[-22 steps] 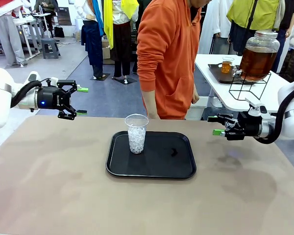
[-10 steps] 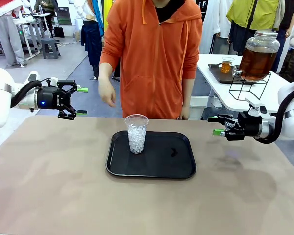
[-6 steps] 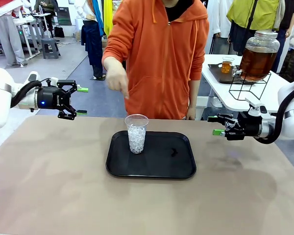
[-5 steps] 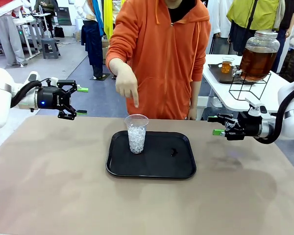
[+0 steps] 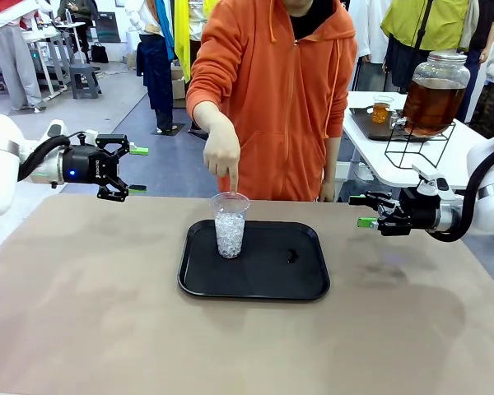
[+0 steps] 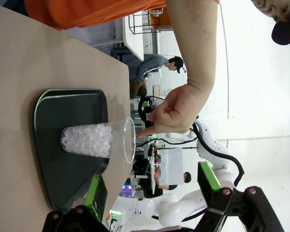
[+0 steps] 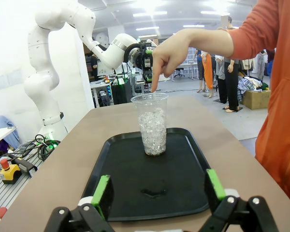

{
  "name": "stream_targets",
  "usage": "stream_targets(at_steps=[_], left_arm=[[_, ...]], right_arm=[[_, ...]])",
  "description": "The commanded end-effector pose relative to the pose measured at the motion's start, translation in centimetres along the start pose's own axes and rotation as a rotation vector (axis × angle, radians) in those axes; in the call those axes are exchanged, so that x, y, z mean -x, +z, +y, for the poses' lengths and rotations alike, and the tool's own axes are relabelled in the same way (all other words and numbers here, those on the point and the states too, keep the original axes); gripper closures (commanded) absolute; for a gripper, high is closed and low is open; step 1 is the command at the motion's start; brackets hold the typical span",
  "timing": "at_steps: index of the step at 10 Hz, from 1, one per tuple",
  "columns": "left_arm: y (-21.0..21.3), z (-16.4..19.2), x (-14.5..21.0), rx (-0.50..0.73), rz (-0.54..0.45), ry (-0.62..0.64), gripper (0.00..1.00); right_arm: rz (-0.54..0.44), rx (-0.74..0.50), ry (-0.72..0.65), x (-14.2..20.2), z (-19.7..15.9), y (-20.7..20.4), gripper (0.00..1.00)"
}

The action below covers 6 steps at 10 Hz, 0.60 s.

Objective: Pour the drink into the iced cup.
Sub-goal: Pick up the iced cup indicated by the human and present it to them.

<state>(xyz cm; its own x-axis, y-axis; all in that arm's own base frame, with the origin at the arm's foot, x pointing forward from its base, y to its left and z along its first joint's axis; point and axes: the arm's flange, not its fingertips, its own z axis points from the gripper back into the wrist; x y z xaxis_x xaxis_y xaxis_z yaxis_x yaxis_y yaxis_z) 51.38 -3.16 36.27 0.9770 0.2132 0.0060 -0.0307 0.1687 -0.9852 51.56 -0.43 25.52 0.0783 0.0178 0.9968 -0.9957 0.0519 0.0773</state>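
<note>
The iced cup (image 5: 230, 224), clear plastic and about three-quarters full of ice, stands upright on the left part of a black tray (image 5: 267, 276); it shows too as the cup (image 6: 99, 140) and the cup (image 7: 152, 124). A person in an orange hoodie points a finger of one hand (image 5: 223, 156) down at its rim. The drink (image 5: 432, 104), amber, fills a lidded glass jar on a wire stand on a white table at the far right. My left gripper (image 5: 134, 169) hovers open at the table's far left edge. My right gripper (image 5: 362, 211) hovers open right of the tray. Both are empty.
A small glass of amber liquid (image 5: 382, 109) sits on a dark tray beside the jar. A small wet spot (image 5: 291, 256) lies on the black tray (image 7: 183, 188). The tan tabletop (image 5: 107, 329) is bare around the tray.
The person turned to face the table and brought a hand down from the side until a finger points at the cup's rim. Neither arm has moved.
</note>
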Motion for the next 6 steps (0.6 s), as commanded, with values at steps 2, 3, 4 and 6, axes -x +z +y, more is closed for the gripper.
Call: stream_targets(at_steps=[2,3,4,6], left_arm=[[-0.03,-0.09,0.01,0.004,-0.006,-0.01,0.0],[-0.03,-0.09,0.01,0.004,-0.006,-0.01,0.0],[-0.03,-0.09,0.01,0.004,-0.006,-0.01,0.0],[0.0,0.0,0.0,0.0,0.0,0.0,0.0]], right_arm=[[-0.004,0.0,-0.003,-0.32,-0.1,-0.18,0.0],[-0.004,0.0,-0.003,-0.32,-0.1,-0.18,0.0],[-0.004,0.0,-0.003,-0.32,-0.1,-0.18,0.0],[-0.004,0.0,-0.003,-0.32,-0.1,-0.18,0.0]])
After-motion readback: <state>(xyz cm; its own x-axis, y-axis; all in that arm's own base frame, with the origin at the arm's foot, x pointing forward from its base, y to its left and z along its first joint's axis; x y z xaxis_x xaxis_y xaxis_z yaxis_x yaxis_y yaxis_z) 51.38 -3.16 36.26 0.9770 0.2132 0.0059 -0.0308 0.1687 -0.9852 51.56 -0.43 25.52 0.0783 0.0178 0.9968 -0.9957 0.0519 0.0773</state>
